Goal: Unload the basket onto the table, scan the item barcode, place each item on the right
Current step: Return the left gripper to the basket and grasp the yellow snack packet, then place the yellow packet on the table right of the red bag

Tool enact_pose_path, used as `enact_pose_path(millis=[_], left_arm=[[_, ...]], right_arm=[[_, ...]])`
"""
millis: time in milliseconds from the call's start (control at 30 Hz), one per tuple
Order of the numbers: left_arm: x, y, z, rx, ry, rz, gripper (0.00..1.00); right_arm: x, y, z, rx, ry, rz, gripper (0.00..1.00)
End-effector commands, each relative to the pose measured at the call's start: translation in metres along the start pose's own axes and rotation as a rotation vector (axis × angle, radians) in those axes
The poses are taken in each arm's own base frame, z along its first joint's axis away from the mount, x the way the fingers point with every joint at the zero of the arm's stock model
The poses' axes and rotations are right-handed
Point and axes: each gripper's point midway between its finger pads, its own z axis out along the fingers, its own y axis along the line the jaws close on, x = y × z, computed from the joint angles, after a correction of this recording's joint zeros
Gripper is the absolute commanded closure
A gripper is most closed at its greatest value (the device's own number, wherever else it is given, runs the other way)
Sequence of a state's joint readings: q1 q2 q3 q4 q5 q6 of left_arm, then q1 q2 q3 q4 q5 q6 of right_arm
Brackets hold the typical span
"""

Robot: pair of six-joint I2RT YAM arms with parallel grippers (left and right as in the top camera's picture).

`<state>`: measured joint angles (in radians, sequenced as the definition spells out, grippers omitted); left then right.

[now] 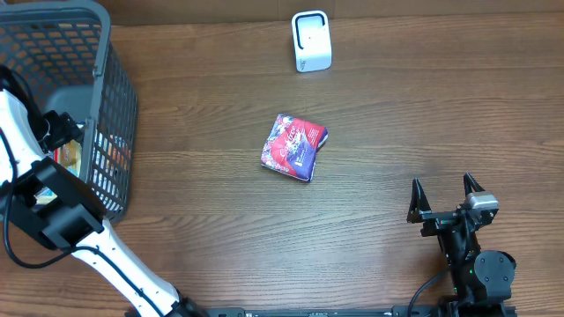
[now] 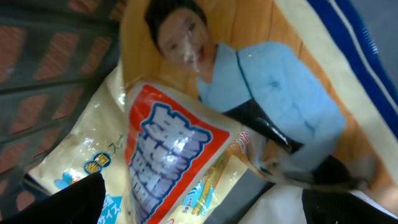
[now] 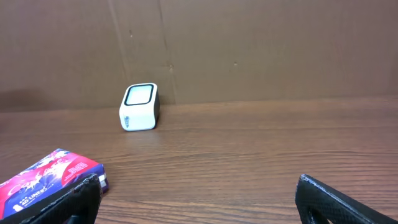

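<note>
Jaws wide, left gripper [image 2: 202, 206] over packet [image 2: 168, 149]

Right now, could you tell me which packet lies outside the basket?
The red-and-blue packet on the table; the other packets sit inside the grey basket.

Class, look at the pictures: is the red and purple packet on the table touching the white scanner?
Apart. The overhead view shows the packet mid-table and the scanner near the far edge, with a plain stretch of bare table between them.
</note>
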<state>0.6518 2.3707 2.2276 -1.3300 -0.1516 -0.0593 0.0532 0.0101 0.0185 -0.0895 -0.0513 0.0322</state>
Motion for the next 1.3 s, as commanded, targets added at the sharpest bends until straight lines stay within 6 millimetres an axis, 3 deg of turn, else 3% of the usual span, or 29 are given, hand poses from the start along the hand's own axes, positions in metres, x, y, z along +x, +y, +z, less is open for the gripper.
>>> enact_pose_path(millis=[0, 100, 200, 300, 333, 400, 567, 633, 700, 733, 800, 967, 1100, 1267], left_arm=[[0.006, -0.010, 0.024, 0.008, 0.051, 0.056, 0.09], [0.013, -0.013, 0.039, 0.011, 0.094, 0.063, 0.14], [0.022, -0.014, 0.051, 0.009, 0.144, 0.069, 0.28], [0.028, -0.014, 0.053, 0.007, 0.174, 0.074, 0.56], [0.029, -0.014, 0.053, 0.007, 0.178, 0.074, 0.72], [0.031, -0.013, 0.050, 0.006, 0.187, 0.076, 0.94], [0.028, -0.010, 0.028, 0.007, 0.176, 0.073, 0.96], [0.019, -0.008, 0.006, 0.009, 0.133, 0.056, 0.96], [0.008, -0.004, -0.021, 0.011, 0.069, 0.008, 0.96], [-0.004, 0.000, -0.055, 0.018, -0.020, -0.052, 0.96], [-0.014, 0.005, -0.098, 0.040, -0.132, -0.128, 0.96], [-0.021, -0.007, -0.208, 0.242, -0.400, -0.170, 0.96], [-0.001, -0.033, -0.299, 0.496, -0.574, -0.101, 0.96], [0.055, -0.081, -0.388, 0.786, -0.675, 0.073, 0.96]], right_arm=[[0.001, 0.000, 0.000, 0.001, -0.005, -0.004, 0.00], [0.002, 0.000, 0.000, 0.001, -0.005, -0.004, 0.00], [0.002, 0.000, 0.000, 0.001, -0.005, -0.004, 0.00], [0.001, 0.000, 0.000, 0.001, -0.005, -0.004, 0.00], [0.002, 0.000, 0.000, 0.001, -0.005, -0.004, 0.00], [0.001, 0.000, 0.000, 0.001, -0.005, -0.004, 0.00], [0.002, 0.000, 0.000, 0.001, -0.005, -0.004, 0.00], [0.002, 0.000, 0.000, 0.001, -0.005, -0.004, 0.00], [0.002, 0.000, 0.000, 0.001, -0.005, -0.004, 0.00], [0.002, 0.000, 0.000, 0.001, -0.005, -0.004, 0.00], [0.002, 0.000, 0.000, 0.001, -0.005, -0.004, 0.00], [0.002, 0.000, 0.000, 0.001, -0.005, -0.004, 0.00], [0.002, 0.000, 0.000, 0.001, -0.005, -0.004, 0.00], [0.001, 0.000, 0.000, 0.001, -0.005, -0.004, 0.00]])
